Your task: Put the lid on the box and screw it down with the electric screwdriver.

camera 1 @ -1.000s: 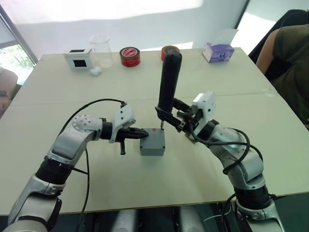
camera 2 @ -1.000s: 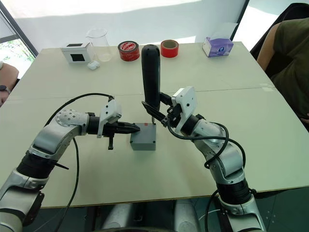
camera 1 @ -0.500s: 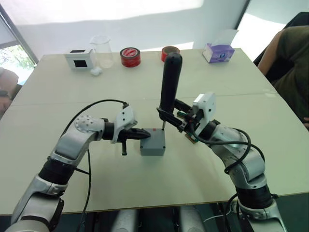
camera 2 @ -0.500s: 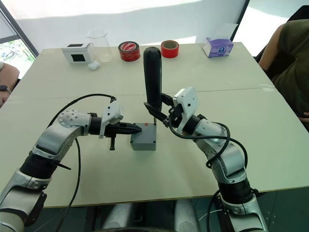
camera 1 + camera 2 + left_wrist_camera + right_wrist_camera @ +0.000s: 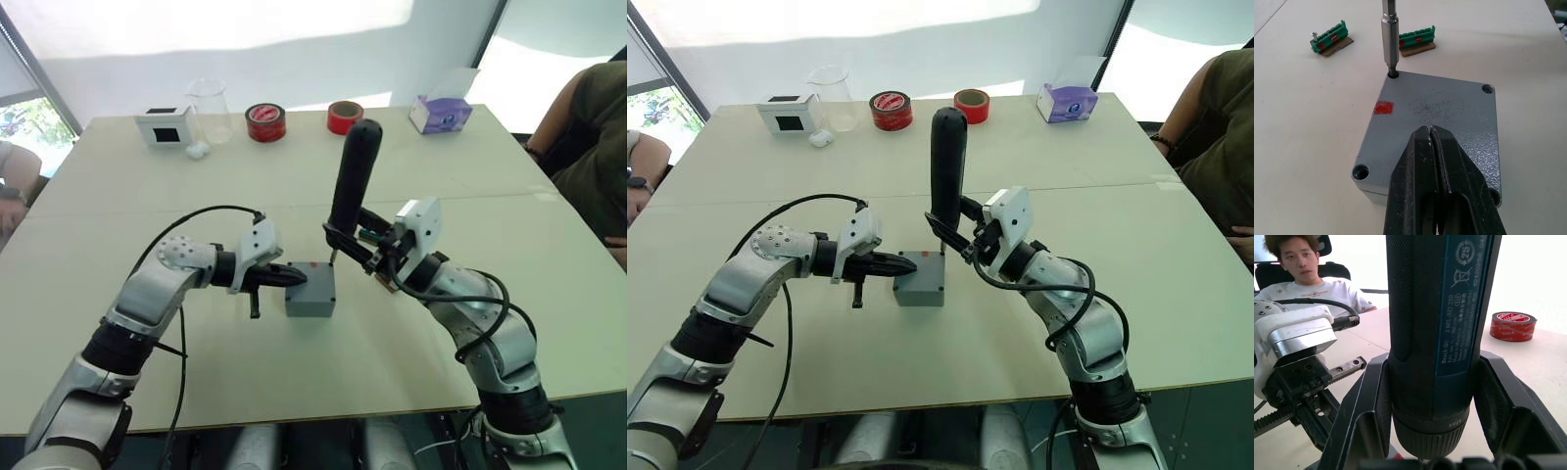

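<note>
While your right gripper (image 5: 345, 242) clamps the screwdriver (image 5: 350, 176) low on its barrel, the tool stands nearly upright, long axis vertical with a slight lean, bit down and butt end up. Its bit (image 5: 1389, 39) sits in the lid's (image 5: 1440, 122) corner hole nearest the red mark (image 5: 1383, 107). You have the lid lying flat on the box (image 5: 311, 292), which rests mid-table between your arms. Your left gripper (image 5: 292, 277) has its fingers (image 5: 1437, 186) pressed together, reaching level from the left with the tips resting on the lid. Two green terminal blocks (image 5: 1330, 37) lie on the table (image 5: 441, 186) just to the right of the box. Along the far edge you have a white box (image 5: 165, 125), a beaker (image 5: 209, 110), two rolls of red tape (image 5: 265, 121), and a purple tissue box (image 5: 439, 113), all well apart from the work. A person (image 5: 593, 127) sits at the table's right.
</note>
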You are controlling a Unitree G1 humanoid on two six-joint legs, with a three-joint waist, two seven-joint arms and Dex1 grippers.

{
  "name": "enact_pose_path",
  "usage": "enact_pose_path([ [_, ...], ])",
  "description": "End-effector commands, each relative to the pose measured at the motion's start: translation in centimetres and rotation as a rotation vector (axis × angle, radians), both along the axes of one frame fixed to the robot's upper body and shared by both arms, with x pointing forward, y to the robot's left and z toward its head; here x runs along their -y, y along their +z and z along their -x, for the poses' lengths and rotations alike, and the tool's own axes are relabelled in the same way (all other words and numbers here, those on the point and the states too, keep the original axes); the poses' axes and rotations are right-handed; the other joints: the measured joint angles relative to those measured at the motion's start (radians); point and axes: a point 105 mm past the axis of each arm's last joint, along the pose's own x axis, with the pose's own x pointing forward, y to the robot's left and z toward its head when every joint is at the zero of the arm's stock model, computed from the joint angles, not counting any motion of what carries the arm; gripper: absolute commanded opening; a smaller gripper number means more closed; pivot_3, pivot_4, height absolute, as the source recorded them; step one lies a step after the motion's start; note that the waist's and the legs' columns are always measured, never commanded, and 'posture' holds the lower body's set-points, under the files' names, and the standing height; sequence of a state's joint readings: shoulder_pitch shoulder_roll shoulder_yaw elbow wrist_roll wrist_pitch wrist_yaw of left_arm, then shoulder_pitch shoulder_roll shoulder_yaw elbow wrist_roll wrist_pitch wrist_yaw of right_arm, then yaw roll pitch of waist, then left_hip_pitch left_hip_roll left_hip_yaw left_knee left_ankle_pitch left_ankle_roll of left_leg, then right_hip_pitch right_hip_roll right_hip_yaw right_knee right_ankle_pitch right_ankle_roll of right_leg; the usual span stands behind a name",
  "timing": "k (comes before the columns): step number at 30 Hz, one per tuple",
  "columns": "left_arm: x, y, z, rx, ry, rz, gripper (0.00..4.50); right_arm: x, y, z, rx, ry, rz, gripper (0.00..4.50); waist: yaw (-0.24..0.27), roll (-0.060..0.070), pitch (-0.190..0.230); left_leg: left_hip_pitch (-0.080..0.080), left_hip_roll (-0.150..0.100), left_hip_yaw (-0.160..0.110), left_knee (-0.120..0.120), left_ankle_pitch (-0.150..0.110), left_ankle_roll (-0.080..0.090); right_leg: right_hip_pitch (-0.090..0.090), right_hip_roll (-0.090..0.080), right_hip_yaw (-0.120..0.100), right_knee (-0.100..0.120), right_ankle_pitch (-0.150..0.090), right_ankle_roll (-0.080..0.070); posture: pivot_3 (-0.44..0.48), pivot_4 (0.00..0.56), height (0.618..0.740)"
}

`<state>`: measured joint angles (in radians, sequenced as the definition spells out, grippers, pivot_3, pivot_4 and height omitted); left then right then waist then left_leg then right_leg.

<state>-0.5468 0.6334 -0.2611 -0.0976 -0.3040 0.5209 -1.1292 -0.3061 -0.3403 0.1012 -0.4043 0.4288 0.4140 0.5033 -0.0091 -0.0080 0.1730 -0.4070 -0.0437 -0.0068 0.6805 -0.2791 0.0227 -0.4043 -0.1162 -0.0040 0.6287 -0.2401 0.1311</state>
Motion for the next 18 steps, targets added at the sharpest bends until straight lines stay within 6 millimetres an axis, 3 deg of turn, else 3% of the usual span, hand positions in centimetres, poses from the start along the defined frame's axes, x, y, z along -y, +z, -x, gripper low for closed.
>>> enact_pose_path([
  [1, 0.1, -0.7, 0.4, -0.02, -0.001, -0.031, 0.0, 0.3, -4.0, -1.0, -0.137, -0.039, 0.081, 1.77, 0.0, 0.0, -0.001, 0.0, 0.0, 0.0, 0.0, 0.0, 0.0, 0.0, 0.0, 0.0, 0.0, 0.0, 0.0, 0.0, 0.15, 0.74],
  [10, 0.0, -0.6, 0.6, -0.021, 0.007, -0.038, 0.0, -0.2, -6.0, -1.1, -0.191, -0.045, 0.116, 1.77, -0.001, -0.001, -0.009, 0.001, 0.0, 0.0, 0.0, 0.0, 0.0, 0.0, 0.0, 0.0, 0.0, 0.0, 0.0, 0.0, 0.15, 0.74],
  [18, 0.0, -0.6, 0.8, -0.024, 0.007, -0.04, 0.0, -0.4, -6.4, -0.9, -0.199, -0.048, 0.112, 1.77, 0.0, -0.001, -0.014, 0.004, 0.0, -0.001, -0.001, 0.0, 0.0, 0.002, 0.0, 0.0, -0.001, -0.001, -0.001, 0.0, 0.15, 0.74],
])
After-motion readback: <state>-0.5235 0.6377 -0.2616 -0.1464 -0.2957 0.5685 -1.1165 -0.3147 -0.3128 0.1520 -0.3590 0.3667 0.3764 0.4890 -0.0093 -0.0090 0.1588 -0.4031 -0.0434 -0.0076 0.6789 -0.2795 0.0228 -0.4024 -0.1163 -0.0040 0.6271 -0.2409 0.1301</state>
